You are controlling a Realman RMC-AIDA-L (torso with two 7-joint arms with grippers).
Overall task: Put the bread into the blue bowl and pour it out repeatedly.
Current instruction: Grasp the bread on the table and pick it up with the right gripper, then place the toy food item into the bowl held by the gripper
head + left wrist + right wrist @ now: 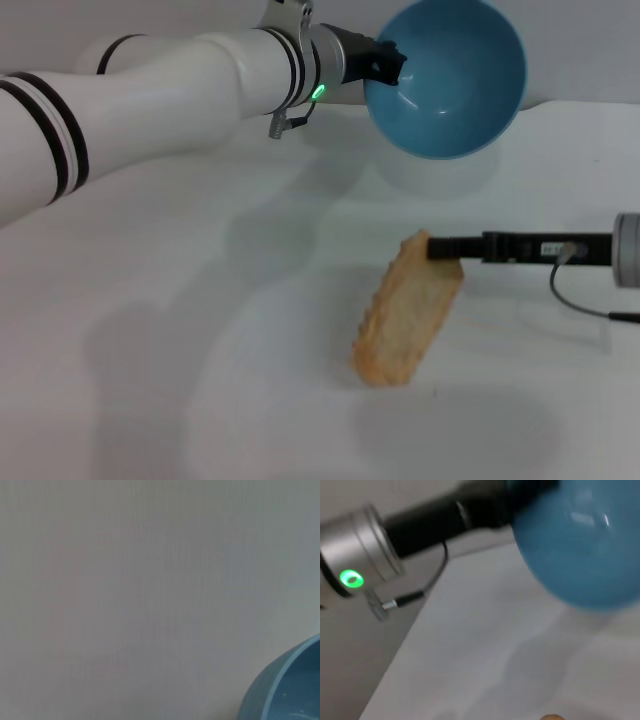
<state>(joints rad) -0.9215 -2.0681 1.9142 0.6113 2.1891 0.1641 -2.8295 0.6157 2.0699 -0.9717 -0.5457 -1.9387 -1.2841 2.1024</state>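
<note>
Two tools: left point(392, 68) grips blue bowl point(455, 75), right point(437, 247) apparently bread point(408, 312).

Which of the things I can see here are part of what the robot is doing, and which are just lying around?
Part of the job:
- blue bowl, held tipped in the air by the left gripper
- bread, gripped at its top end by the right gripper

Just lying about:
- nothing else on the white table
</note>
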